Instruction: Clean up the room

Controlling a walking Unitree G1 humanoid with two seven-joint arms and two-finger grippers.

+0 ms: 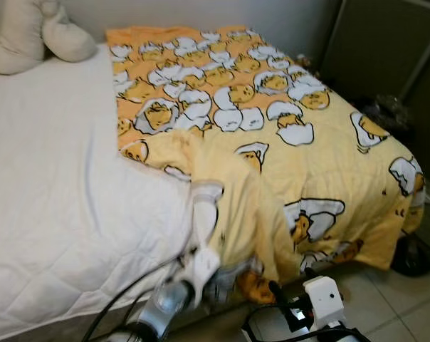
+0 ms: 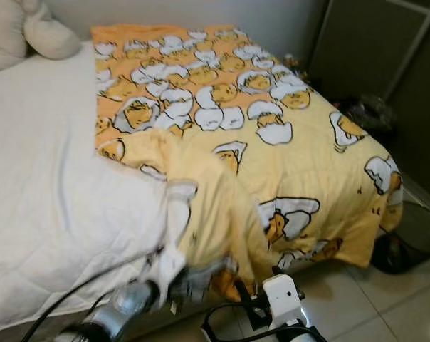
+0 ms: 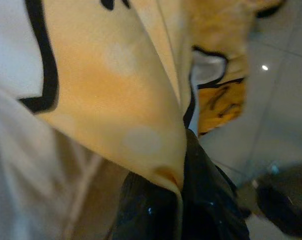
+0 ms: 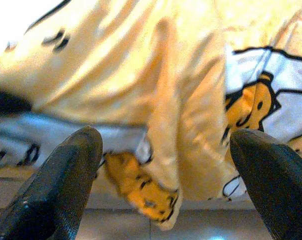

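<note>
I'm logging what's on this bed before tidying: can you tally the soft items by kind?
Yellow patterned blanket: 1
White mattress cover: 1
Cream plush toy: 1
Total: 3

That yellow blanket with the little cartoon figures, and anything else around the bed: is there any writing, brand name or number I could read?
None can be read.
Yellow blanket: cartoon egg figures only, no lettering.
White mattress cover: plain quilting, no label in sight.
Left pincer, shut on the blanket's edge: no marking legible.
Right pincer, open before the hanging blanket: no marking legible.
</note>
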